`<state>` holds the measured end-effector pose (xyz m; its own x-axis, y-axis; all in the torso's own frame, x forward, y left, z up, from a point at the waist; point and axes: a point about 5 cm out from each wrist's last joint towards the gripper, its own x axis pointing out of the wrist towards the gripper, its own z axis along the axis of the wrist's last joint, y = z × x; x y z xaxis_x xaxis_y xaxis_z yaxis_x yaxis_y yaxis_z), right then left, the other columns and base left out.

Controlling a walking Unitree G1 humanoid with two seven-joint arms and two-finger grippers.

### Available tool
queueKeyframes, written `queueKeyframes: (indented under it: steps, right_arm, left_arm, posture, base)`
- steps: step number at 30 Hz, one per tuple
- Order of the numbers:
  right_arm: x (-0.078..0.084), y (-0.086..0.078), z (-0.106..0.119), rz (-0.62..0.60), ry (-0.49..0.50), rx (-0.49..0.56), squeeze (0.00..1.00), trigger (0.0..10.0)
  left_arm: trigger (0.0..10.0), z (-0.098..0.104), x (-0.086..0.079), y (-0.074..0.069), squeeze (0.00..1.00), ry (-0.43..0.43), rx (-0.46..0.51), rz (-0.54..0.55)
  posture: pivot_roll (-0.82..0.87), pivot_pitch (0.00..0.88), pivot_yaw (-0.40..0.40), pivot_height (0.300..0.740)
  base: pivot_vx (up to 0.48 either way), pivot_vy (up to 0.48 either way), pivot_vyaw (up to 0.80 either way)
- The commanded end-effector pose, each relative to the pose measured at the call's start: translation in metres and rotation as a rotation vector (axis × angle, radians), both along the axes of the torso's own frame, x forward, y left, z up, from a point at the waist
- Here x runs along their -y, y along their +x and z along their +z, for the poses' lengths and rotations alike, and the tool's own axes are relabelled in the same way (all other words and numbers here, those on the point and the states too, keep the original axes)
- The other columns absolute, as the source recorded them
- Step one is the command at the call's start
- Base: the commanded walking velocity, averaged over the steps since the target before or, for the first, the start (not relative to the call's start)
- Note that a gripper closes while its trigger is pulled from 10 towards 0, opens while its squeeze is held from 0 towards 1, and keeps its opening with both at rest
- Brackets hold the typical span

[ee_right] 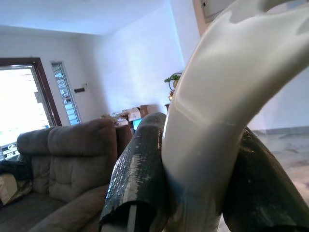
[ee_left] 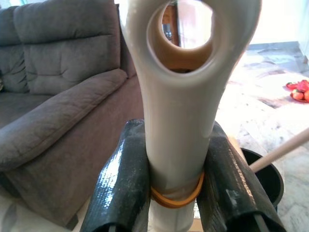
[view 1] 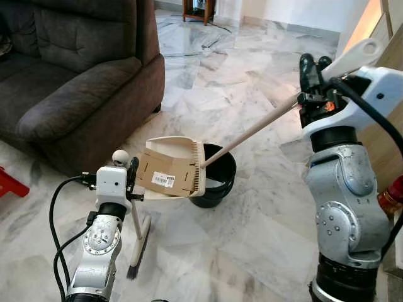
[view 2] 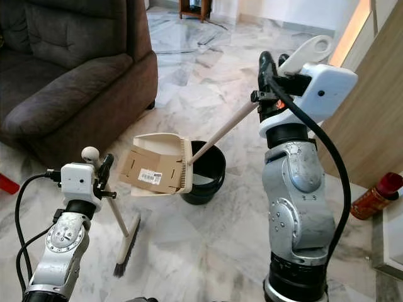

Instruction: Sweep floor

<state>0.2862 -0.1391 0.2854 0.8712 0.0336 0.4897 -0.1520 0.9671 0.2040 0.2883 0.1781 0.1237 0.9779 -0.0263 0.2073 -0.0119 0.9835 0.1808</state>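
My left gripper [view 1: 130, 170] is shut on the cream handle of a broom [view 1: 140, 234], which stands on the marble floor with its dark bristles [view 1: 134, 269] down. The black fingers [ee_left: 123, 186] clamp the broom handle [ee_left: 176, 111] just below its looped end. At the upper right, my right gripper [view 1: 313, 68] is shut on the long handle [view 1: 252, 131] of a cream dustpan [view 1: 170, 143]. The pan is held off the floor and tilted, its handle side beside a black bucket [view 1: 228, 165]. A flat piece of cardboard [view 1: 165, 174] with a label lies in the pan.
A dark grey sofa [view 1: 69, 75] stands to the left of the bucket. A red thing [view 1: 9, 184] lies at the far left. A wooden cabinet [view 2: 371, 113] and a red bottle [view 2: 373, 196] are on the right. Open marble floor stretches ahead.
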Motion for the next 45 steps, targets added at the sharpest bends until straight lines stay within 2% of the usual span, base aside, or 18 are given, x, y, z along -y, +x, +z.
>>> queueKeyframes:
  steps: [1, 8, 23, 26, 45]
  right_arm:
    - [-0.008, -0.006, 0.015, 0.027, 0.030, 0.098, 0.00, 10.0]
    - [-0.026, -0.006, 0.004, 0.059, -0.001, 0.092, 0.00, 10.0]
    - [-0.031, -0.006, 0.005, 0.055, -0.082, 0.134, 0.00, 10.0]
    - [-0.035, -0.007, 0.002, 0.078, -0.098, 0.130, 0.00, 10.0]
    - [-0.037, -0.005, -0.002, 0.098, -0.110, 0.122, 0.00, 10.0]
  left_arm:
    - [10.0, 0.008, 0.000, 0.000, 0.00, 0.026, 0.050, -0.006]
    - [10.0, 0.008, 0.000, -0.001, 0.00, 0.028, 0.056, 0.004]
    - [10.0, 0.007, 0.001, -0.002, 0.00, 0.025, 0.056, 0.005]
    - [10.0, 0.007, 0.002, -0.002, 0.00, 0.025, 0.056, 0.006]
    - [10.0, 0.008, 0.002, -0.002, 0.00, 0.025, 0.059, 0.007]
  posture:
    - [0.12, 0.115, 0.016, 0.740]
    - [0.12, 0.118, 0.010, 0.740]
    - [0.12, 0.119, 0.004, 0.740]
    - [0.12, 0.120, 0.001, 0.740]
    - [0.12, 0.129, 0.001, 0.740]
  base:
    - [0.000, 0.000, 0.00]
    - [0.000, 0.000, 0.00]
    - [0.000, 0.000, 0.00]
    - [0.245, 0.000, 0.00]
    - [0.265, 0.000, -0.11]
